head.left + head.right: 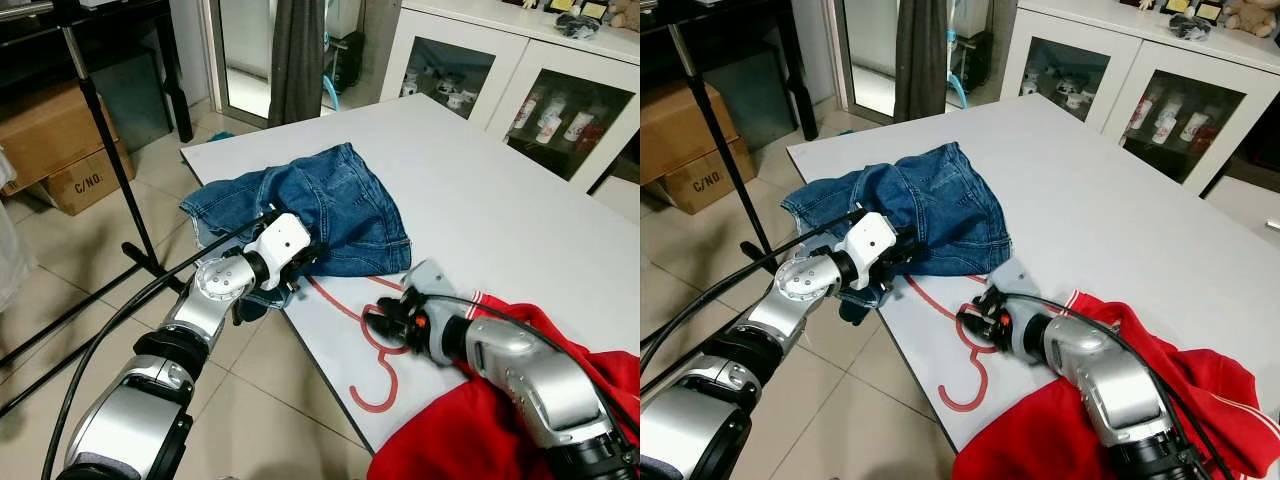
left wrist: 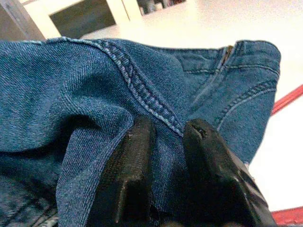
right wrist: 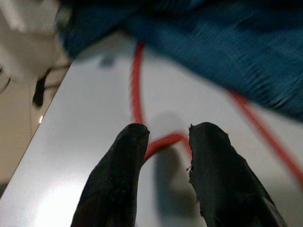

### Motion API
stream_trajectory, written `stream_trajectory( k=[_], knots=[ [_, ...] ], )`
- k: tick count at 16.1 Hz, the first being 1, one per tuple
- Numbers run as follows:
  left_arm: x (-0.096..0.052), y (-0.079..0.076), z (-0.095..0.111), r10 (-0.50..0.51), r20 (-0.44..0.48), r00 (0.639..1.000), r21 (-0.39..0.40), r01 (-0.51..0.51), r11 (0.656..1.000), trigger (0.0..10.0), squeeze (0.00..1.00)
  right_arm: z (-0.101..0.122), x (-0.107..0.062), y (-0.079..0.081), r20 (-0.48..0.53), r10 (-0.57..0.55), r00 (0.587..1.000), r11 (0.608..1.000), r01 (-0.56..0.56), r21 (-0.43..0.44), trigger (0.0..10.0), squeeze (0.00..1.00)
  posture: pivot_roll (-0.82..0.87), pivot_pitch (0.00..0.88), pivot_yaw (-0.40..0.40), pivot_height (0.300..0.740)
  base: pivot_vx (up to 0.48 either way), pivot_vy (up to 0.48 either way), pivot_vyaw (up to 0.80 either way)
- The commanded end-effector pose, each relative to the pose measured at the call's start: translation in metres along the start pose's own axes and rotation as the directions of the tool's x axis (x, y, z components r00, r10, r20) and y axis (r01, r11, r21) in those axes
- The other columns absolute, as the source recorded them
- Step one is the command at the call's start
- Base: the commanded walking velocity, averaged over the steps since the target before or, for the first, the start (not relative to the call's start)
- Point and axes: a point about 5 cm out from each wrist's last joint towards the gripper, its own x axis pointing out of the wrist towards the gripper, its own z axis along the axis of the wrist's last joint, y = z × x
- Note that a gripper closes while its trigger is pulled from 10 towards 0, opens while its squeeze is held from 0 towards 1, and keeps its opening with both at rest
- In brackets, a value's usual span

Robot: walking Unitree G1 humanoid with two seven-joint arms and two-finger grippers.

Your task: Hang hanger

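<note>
A red wire hanger (image 1: 335, 302) lies near the front edge of the white table (image 1: 500, 210), its hook (image 1: 380, 388) toward me and its shoulders tucked under blue denim shorts (image 1: 340, 205). My left gripper (image 1: 305, 262) is at the shorts' near corner; the left wrist view shows its fingers (image 2: 137, 156) shut on a fold of denim (image 2: 71, 94). My right gripper (image 1: 372, 318) is moving low above the table at the hanger's neck. In the right wrist view its fingertips (image 3: 128, 142) stand slightly apart, with the red wire (image 3: 137, 90) just beyond the gap.
A red garment (image 1: 480, 420) is heaped on the table's near right, under my right arm. A black rack pole (image 1: 105, 140) on floor legs stands to the left, with cardboard boxes (image 1: 70, 170) behind it. White glass-door cabinets (image 1: 520, 90) line the far side.
</note>
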Motion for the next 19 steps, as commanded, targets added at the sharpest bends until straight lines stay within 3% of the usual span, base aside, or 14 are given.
stream_trajectory(
  k=[1, 4, 7, 10, 11, 12, 13, 14, 19],
  knots=[
    [0.002, 0.005, 0.010, 0.031, 0.060, 0.998, 0.006, -0.032, 0.999, 10.0, 0.00, 0.015, -0.009, -0.009, 0.082, -0.030, 0.996, 0.999, 0.028, 0.016, 10.0, 0.00, 0.06, 0.074, -0.048, 0.740, 0.000, 0.000, 0.00],
    [0.001, 0.010, 0.026, 0.089, 0.209, 0.974, -0.049, -0.081, 0.996, 10.0, 0.00, 0.021, -0.023, -0.017, 0.149, -0.047, 0.988, 0.998, 0.053, -0.034, 10.0, 0.00, 0.06, 0.078, -0.046, 0.740, 0.000, 0.000, 0.00],
    [-0.004, 0.001, 0.037, 0.090, 0.336, 0.937, -0.094, -0.062, 0.994, 10.0, 0.00, 0.009, -0.031, -0.008, 0.113, 0.010, 0.994, 0.994, 0.002, -0.109, 10.0, 0.00, 0.06, 0.086, -0.043, 0.740, 0.000, 0.000, 0.00],
    [-0.010, -0.005, 0.035, 0.103, 0.356, 0.929, -0.124, -0.063, 0.990, 10.0, 0.00, -0.003, -0.032, 0.004, 0.059, 0.092, 0.994, 0.987, -0.082, -0.141, 10.0, 0.00, 0.07, 0.093, -0.041, 0.740, 0.000, 0.000, 0.00],
    [-0.016, -0.006, 0.034, 0.130, 0.367, 0.921, -0.158, -0.076, 0.984, 10.0, 0.00, -0.009, -0.033, 0.011, 0.045, 0.141, 0.989, 0.979, -0.133, -0.153, 10.0, 0.09, 0.07, 0.098, -0.037, 0.740, 0.000, 0.000, 0.00],
    [-0.020, -0.006, 0.034, 0.149, 0.375, 0.915, -0.182, -0.085, 0.980, 10.0, 0.00, -0.012, -0.034, 0.013, 0.035, 0.159, 0.987, 0.975, -0.151, -0.160, 10.0, 0.09, 0.07, 0.098, -0.037, 0.740, 0.000, 0.000, 0.00],
    [-0.021, -0.006, 0.035, 0.162, 0.378, 0.911, -0.196, -0.092, 0.976, 10.0, 0.00, -0.014, -0.032, 0.013, 0.027, 0.154, 0.988, 0.977, -0.147, -0.156, 10.0, 0.77, 0.07, 0.100, -0.035, 0.740, 0.000, 0.000, 0.00],
    [-0.025, -0.006, 0.035, 0.180, 0.382, 0.906, -0.215, -0.102, 0.971, 10.0, 0.00, -0.020, -0.028, 0.010, 0.011, 0.130, 0.991, 0.981, -0.127, -0.147, 10.0, 0.87, 0.08, 0.101, -0.035, 0.740, 0.000, 0.000, 0.00],
    [-0.036, -0.014, 0.033, 0.193, 0.368, 0.910, -0.241, -0.107, 0.965, 10.0, 0.00, -0.044, -0.009, 0.002, -0.102, 0.031, 0.994, 0.993, -0.042, -0.113, 10.0, 0.78, 0.10, 0.096, -0.033, 0.740, 0.000, 0.000, 0.00]
  ],
)
